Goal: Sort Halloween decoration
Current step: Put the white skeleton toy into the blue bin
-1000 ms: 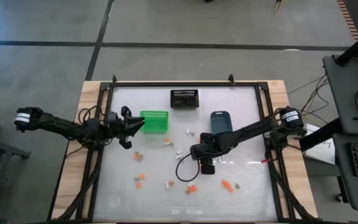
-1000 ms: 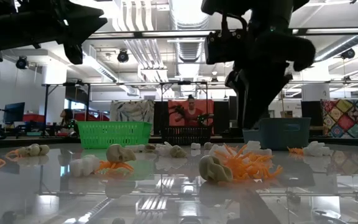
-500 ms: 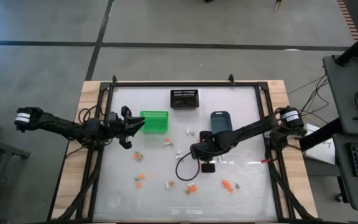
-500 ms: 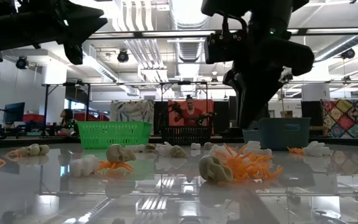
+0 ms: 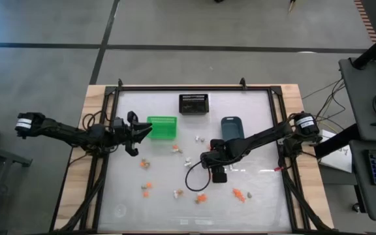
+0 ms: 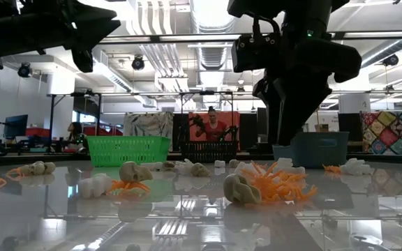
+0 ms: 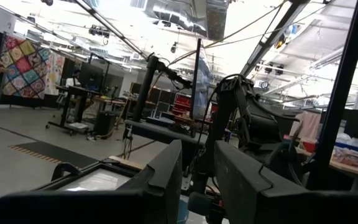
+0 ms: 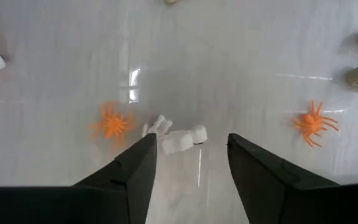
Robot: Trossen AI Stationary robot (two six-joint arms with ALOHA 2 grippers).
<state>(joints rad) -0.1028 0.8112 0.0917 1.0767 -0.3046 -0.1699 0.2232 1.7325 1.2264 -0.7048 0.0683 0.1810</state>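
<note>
Glossy table carries scattered Halloween decoration. Right gripper, jaws wide and empty, hangs directly above a white trinket; orange spider just beside it risks being pinched too. Left gripper, part-open and empty, waits beside green bin.

Your right pincer has held its place over the last second, now hanging spread above a white trinket between orange spiders.
</note>
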